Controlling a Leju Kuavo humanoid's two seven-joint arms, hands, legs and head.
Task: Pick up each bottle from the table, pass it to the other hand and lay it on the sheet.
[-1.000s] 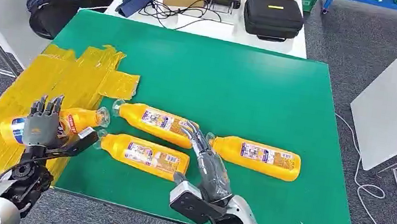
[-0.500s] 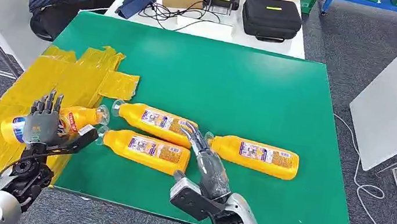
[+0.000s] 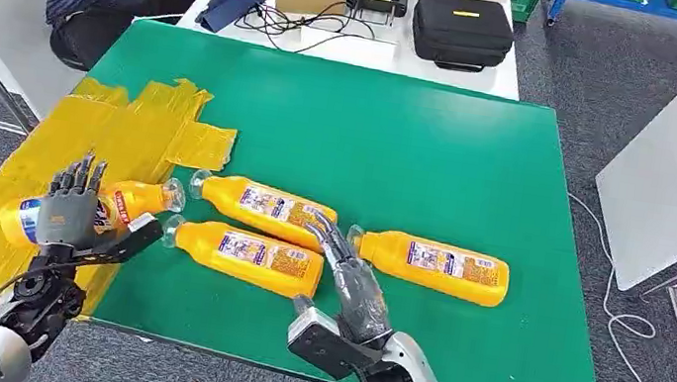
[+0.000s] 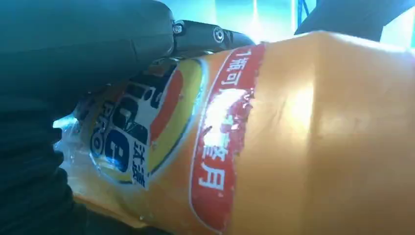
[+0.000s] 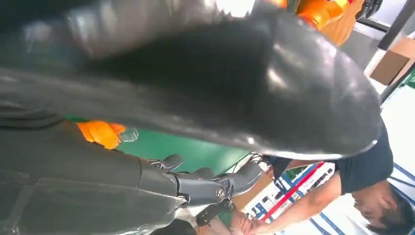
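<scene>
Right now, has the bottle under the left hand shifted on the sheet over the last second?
No. The bottle lies at the same spot on the yellow sheet, its cap end just as close to the sheet's edge on the green table.

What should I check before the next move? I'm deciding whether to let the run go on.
1. Bottle on the yellow sheet: ok, one bottle lies there.
2. Left hand free of that bottle: ok, it is open above it.
3. Right hand holding nothing: ok, fingers apart.
4. Next bottle within reach: ok, upper middle bottle lies well below its fingertips.
5. Bottles left on the green table: not ok, three remain.
</scene>
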